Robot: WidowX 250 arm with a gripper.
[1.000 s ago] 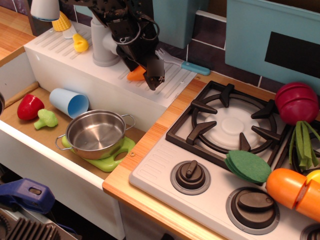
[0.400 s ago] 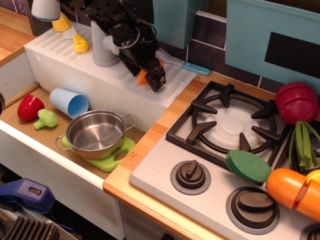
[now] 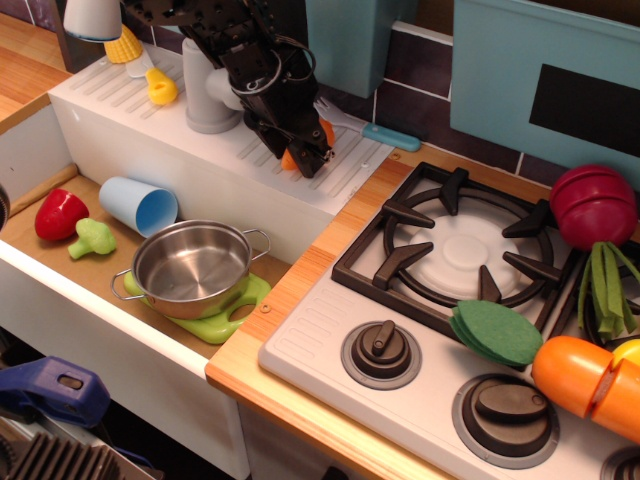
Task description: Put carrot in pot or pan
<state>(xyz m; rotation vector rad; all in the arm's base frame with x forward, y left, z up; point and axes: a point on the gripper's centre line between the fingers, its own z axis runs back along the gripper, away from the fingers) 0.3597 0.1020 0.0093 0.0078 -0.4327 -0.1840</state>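
Note:
The orange carrot (image 3: 291, 158) lies on the white ribbed drainboard (image 3: 130, 100), mostly hidden by my black gripper (image 3: 305, 150). The gripper has come down over it, and orange shows on both sides of the near finger, so the fingers appear closed on the carrot. The carrot still rests at drainboard level. The shiny steel pot (image 3: 191, 265) stands empty in the sink, on a green board (image 3: 238, 312), below and to the left of the gripper.
A light blue cup (image 3: 138, 205), a red pepper (image 3: 60, 214) and a green broccoli (image 3: 92, 238) lie in the sink. A grey faucet (image 3: 208, 95), a blue-handled utensil (image 3: 375, 132), a yellow piece (image 3: 160, 87) and corn (image 3: 124, 43) sit on the drainboard. The stove (image 3: 455, 250) is to the right.
The gripper moved from beside the carrot to over it and came down. The carrot shifted slightly right and turned, now between the fingers.

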